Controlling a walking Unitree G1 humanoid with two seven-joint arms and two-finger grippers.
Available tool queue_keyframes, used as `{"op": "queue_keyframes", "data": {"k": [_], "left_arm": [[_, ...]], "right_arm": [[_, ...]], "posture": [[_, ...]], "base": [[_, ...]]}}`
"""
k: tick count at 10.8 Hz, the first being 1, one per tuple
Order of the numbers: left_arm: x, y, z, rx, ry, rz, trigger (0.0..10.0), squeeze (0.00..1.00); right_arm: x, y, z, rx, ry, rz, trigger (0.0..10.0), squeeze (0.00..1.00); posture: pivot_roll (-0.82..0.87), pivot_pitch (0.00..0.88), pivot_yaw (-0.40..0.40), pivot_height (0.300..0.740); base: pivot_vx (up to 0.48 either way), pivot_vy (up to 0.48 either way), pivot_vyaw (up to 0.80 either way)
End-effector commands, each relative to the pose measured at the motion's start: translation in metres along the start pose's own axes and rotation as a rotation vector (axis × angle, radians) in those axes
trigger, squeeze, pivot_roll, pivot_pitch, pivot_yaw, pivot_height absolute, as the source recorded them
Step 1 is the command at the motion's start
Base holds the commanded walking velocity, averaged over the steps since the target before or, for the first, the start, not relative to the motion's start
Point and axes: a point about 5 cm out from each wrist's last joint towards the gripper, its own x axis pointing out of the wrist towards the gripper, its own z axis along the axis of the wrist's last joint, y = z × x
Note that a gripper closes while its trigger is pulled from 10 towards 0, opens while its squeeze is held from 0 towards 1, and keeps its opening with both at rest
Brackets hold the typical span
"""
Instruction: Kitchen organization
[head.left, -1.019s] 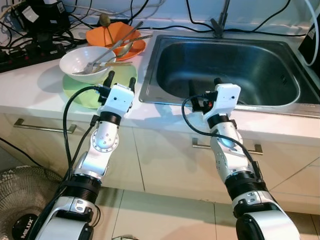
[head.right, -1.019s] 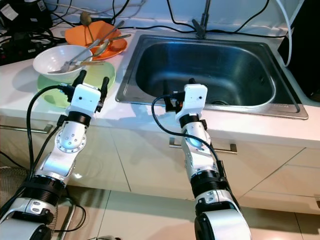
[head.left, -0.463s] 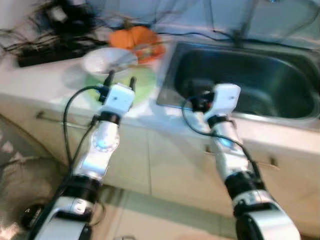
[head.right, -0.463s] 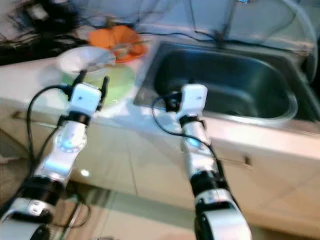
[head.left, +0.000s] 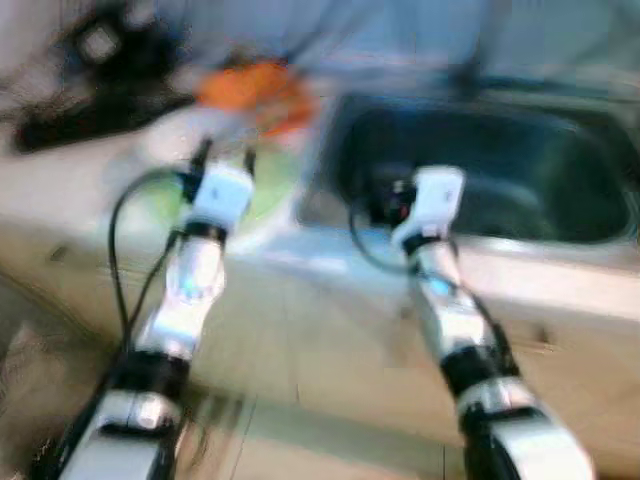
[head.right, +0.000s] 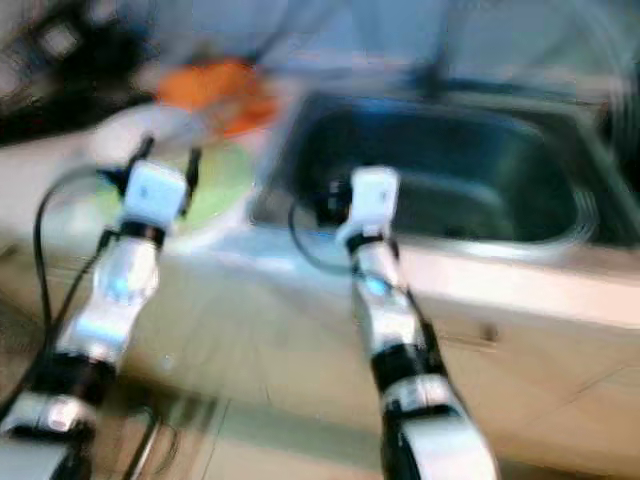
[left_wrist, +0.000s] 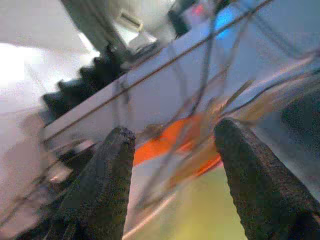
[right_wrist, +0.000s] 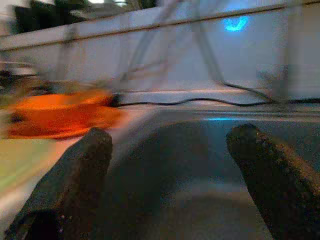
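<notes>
The robot seems to be in the approach step of the kitchen organization, with its body in motion, because both head views are strongly blurred; no dish is gripped yet. The largest thing is the white counter (head.left: 90, 200), smooth and pale, with cabinet fronts below it. Set into it is the sink (head.left: 500, 180), a deep rectangular basin of dull grey metal with rounded corners. At the robot's left of the sink stand the dishes, which I judge to be the task's things: an orange plate (head.left: 255, 90) at the back, a white bowl (head.right: 150, 130) in front of it, and under the bowl a flat light green plate (head.right: 225, 185); in the left wrist view thin long shapes cross the orange plate, maybe utensils, but the blur does not let me be sure. The left gripper (head.left: 222, 158) hovers just at the near edge of the green plate, its two black fingers (left_wrist: 107, 185) set wide apart and holding nothing; they look rough and foam-like. The right gripper (right_wrist: 172, 165) is at the near rim of the sink, pointing over the basin, also spread wide and empty. In my judgement the next move calls for the body to settle first, then for the left gripper to reach forward to the bowl's rim, since the stack is close to the counter edge.
</notes>
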Motion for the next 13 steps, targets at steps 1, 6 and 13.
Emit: {"op": "queue_keyframes", "data": {"k": [1,6,13], "left_arm": [[0.0,0.001,0.002,0.006,-0.012,-0.007,10.0,0.0],[-0.002,-0.007,0.011,-0.002,-0.079,-0.065,10.0,0.0],[0.026,-0.002,0.038,0.139,-0.154,-0.223,10.0,0.0]], "right_arm": [[0.003,-0.002,0.004,0.02,-0.008,-0.014,10.0,0.0],[0.004,-0.002,0.004,0.027,-0.008,-0.021,10.0,0.0],[0.004,0.0,0.004,0.038,-0.01,-0.022,10.0,0.0]], "posture": [[0.08,0.031,0.023,0.74],[0.08,0.031,0.021,0.74],[0.09,0.028,0.025,0.74]], "base": [[0.356,0.0,0.0],[0.204,0.0,0.0],[0.0,0.0,0.0]]}}
